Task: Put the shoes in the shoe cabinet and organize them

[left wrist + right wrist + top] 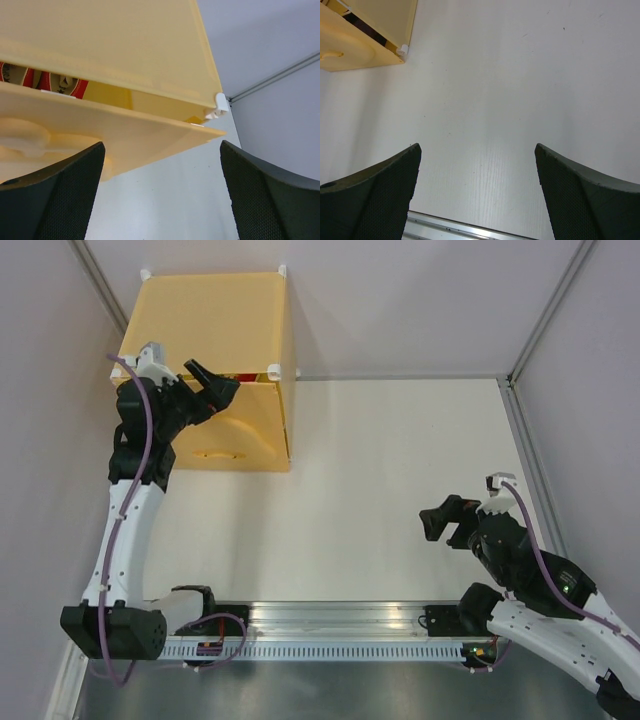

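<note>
At the shoe cabinet's [215, 320] front, its door [240, 435] leans ajar, top edge running crosswise just ahead of the left tool [215, 382], fingers apart and empty. Red sneakers [35, 80] show inside the gap. The right tool [447, 525], also spread, hangs well apart from the cabinet.

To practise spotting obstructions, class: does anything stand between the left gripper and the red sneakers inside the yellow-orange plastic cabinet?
Yes. The yellow-orange plastic cabinet's embossed front door, only ajar, lies between the open left gripper and the red sneakers, which show through the narrow gap at its top.
</note>
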`<state>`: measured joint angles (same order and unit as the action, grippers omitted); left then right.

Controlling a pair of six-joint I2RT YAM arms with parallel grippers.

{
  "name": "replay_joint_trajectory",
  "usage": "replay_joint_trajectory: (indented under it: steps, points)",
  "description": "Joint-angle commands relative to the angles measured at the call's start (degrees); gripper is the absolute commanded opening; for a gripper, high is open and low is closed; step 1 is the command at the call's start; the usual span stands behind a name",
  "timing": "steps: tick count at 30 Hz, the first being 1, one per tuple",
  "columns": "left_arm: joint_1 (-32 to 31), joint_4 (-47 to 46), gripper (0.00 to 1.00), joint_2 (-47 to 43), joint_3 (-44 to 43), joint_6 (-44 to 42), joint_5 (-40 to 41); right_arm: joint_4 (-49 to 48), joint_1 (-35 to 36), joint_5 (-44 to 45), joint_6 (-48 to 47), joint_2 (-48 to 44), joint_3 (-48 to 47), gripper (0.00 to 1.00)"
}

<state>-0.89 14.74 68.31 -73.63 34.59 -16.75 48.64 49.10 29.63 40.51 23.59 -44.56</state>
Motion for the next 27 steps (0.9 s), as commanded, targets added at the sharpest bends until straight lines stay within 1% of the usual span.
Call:
replay_joint_trajectory:
  steps: [1,5,6,7,9,10,12,13,15,16,17,19,20,21,25,27]
  points:
    - [-0.2,1.9,0.99,-6.8,1.0,-4.2,0.3,0.5,-0.1,2.2,-0.7,0.3,-3.8,0.98]
    - [-0.2,9.7,1.00,-14.1,1.5,-7.9,1.8,0.8,-0.1,3.2,-2.2,1.7,-6.0,0.98]
    - [-0.2,13.5,1.00,-17.0,1.2,-8.6,2.9,0.9,-0.1,3.3,-2.6,2.0,-6.4,0.98]
    - [-0.2,15.5,1.00,-18.8,0.9,-10.1,3.7,1.0,-0.1,3.7,-2.8,2.2,-7.5,0.98]
    - [-0.2,19.6,1.00,-22.0,-0.2,-11.6,6.2,1.4,-0.1,4.2,-3.9,2.8,-8.5,0.98]
    - [-0.2,23.6,1.00,-25.1,-0.7,-13.0,7.1,1.6,-0.1,5.1,-4.4,3.0,-9.7,0.98]
    - [-0.2,28.0,1.00,-28.1,-2.7,-14.4,9.8,2.2,-0.1,6.0,-5.7,3.2,-10.9,0.98]
    - [-0.2,32.0,1.00,-30.9,-3.4,-15.5,10.6,2.2,-0.1,6.2,-6.2,3.1,-12.0,0.98]
    - [-0.2,35.2,1.00,-34.1,-5.2,-16.3,14.0,2.9,-0.1,7.7,-7.9,2.9,-13.6,0.98]
    - [-0.2,37.9,1.00,-37.3,-5.6,-17.2,15.3,2.9,-0.1,8.1,-8.5,2.8,-14.2,0.98]
    - [-0.2,38.6,1.00,-38.9,-6.0,-17.5,18.3,3.2,-0.1,8.9,-9.1,2.5,-14.9,0.98]
    - [-0.3,41.0,1.00,-42.7,-7.0,-18.0,21.6,3.8,-0.1,9.8,-10.4,2.1,-17.0,0.98]
    - [-1.0,42.0,1.00,-43.5,-7.5,-17.2,26.0,4.4,-0.1,10.0,-11.0,1.9,-17.9,0.98]
    - [-2.2,42.5,1.00,-44.7,-7.8,-16.6,27.5,4.6,-0.1,9.6,-11.6,1.6,-18.8,0.98]
    - [-3.9,43.6,1.00,-49.2,-6.7,-14.6,33.1,5.6,-0.1,9.7,-16.0,-0.8,-23.1,0.98]
    - [-4.9,44.1,1.00,-50.8,-6.8,-14.5,35.6,6.5,-0.1,10.6,-16.4,-2.0,-24.1,0.98]
